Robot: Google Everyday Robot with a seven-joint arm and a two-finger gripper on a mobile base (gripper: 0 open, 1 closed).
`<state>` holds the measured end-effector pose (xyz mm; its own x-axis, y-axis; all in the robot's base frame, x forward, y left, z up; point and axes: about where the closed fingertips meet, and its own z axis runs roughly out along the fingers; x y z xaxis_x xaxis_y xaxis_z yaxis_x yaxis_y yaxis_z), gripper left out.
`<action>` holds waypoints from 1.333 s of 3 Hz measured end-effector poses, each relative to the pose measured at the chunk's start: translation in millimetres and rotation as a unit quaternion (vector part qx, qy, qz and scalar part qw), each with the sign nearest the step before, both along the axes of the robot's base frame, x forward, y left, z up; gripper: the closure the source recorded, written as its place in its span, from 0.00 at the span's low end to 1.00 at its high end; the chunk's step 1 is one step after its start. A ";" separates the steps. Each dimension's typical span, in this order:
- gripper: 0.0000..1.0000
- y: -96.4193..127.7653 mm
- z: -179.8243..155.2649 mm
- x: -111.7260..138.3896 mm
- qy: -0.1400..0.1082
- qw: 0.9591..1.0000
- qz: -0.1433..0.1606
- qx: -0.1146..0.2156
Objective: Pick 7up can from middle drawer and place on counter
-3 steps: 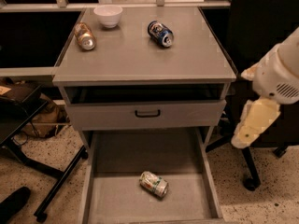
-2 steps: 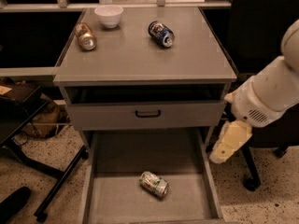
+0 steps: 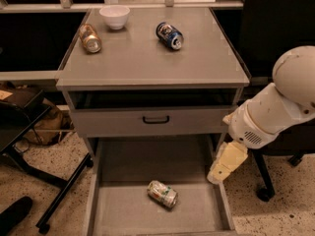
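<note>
Three cans: the 7up can point(image 3: 162, 194), a brown-gold can point(image 3: 90, 38), a dark blue can point(image 3: 170, 35). One white bowl point(image 3: 114, 16). One end effector point(image 3: 220, 172), at the right wall of the middle drawer point(image 3: 123, 213).

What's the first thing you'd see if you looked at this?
The big white robot arm on the right, with its gripper at the right edge of the open middle drawer. Next, the 7up can lying on its side, alone in that drawer.

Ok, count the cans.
3 seen: 7up can in the middle drawer; blue can and brown can on the counter; hand by the drawer's right wall. Inside of upper drawer hidden.
</note>
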<state>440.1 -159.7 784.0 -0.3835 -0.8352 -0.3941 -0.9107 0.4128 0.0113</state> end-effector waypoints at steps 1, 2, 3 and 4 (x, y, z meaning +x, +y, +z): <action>0.00 9.0 -12.7 1.0 0.000 1.000 -0.003 0.017; 0.00 38.0 -68.1 -5.6 0.035 0.996 -0.041 0.068; 0.00 74.5 -133.9 -16.1 0.071 0.989 -0.086 0.099; 0.00 108.4 -183.5 -18.1 0.078 0.985 -0.114 0.108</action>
<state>422.1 -51.3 600.5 -0.6209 -0.6233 -0.4754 -0.7750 0.5790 0.2532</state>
